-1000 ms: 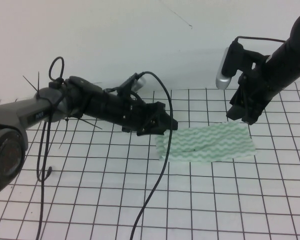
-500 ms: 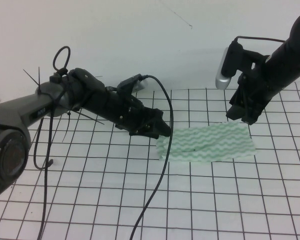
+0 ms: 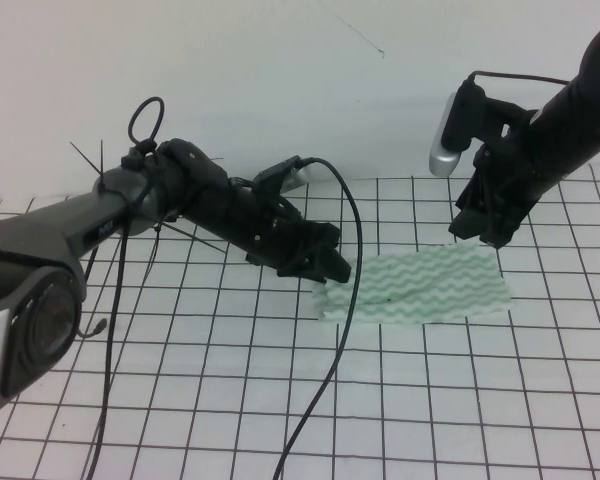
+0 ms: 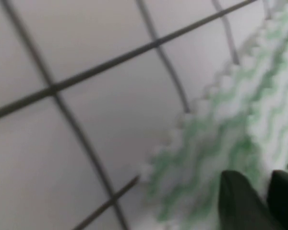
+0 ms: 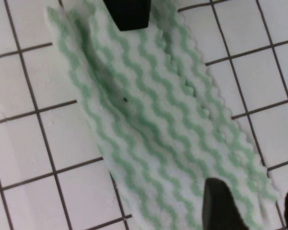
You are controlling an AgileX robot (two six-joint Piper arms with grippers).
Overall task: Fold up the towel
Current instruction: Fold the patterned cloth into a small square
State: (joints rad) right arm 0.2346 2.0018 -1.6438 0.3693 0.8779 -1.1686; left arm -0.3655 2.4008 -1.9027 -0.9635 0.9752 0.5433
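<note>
A robotics lab bench: grid-lined white tabletop [image 3: 180, 400], bare white wall [image 3: 280, 80].

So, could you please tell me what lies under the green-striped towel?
Only the gridded table shows around the towel; whatever it covers is hidden. The left gripper sits at its left end, the right gripper hovers open over its right end.

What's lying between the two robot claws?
High view: the green-and-white wavy cloth towel, left claw at its left end, right claw above its right end.
</note>
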